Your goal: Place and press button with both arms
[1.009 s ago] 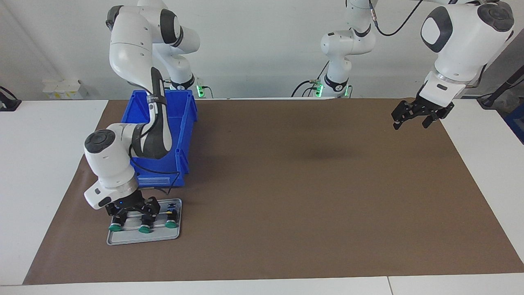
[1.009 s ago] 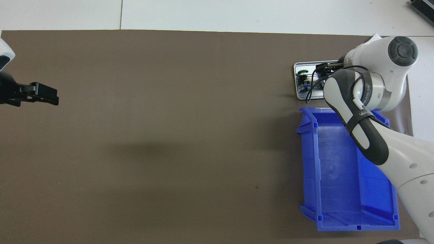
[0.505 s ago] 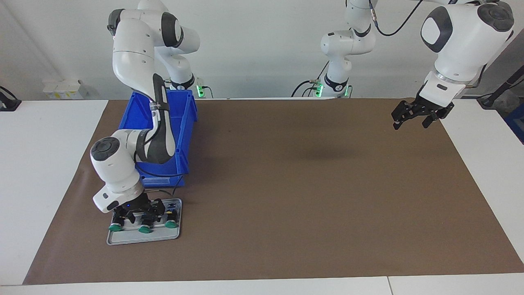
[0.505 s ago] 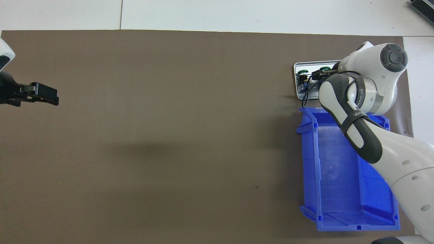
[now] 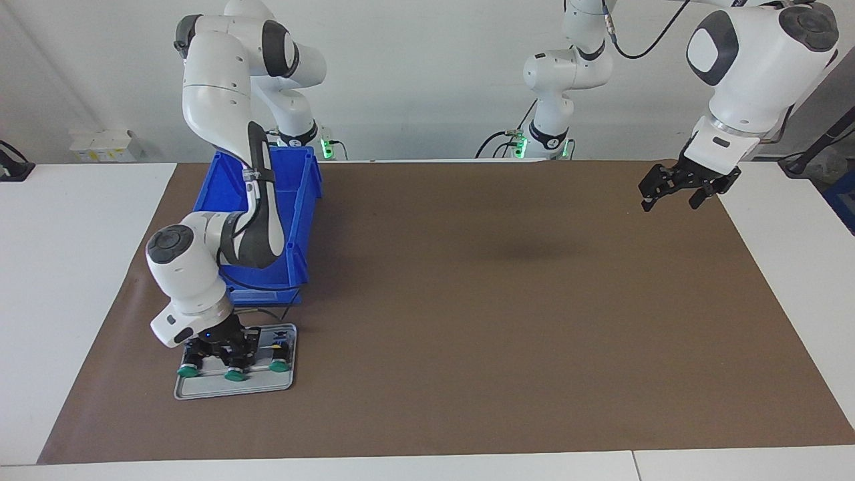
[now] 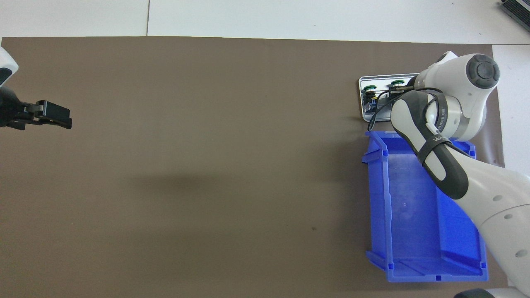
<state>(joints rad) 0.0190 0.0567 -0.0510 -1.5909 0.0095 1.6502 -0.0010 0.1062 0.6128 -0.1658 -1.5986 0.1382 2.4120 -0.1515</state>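
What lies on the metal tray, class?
Three green-capped buttons lie in a row on the metal tray. The right gripper is shut on the middle button; its fingers cover most of that button's body. The blue bin stands beside the tray.

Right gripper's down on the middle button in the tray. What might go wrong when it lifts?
The right gripper is shut on the middle button, with two more buttons close on either side on the small metal tray. Lifting may knock a neighbour or drag the tray. The arm's cable hangs near the blue bin and might snag.

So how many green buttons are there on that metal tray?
3, in a row on the tray: one at its right-arm end, the middle one under the right gripper, one toward the table's middle.
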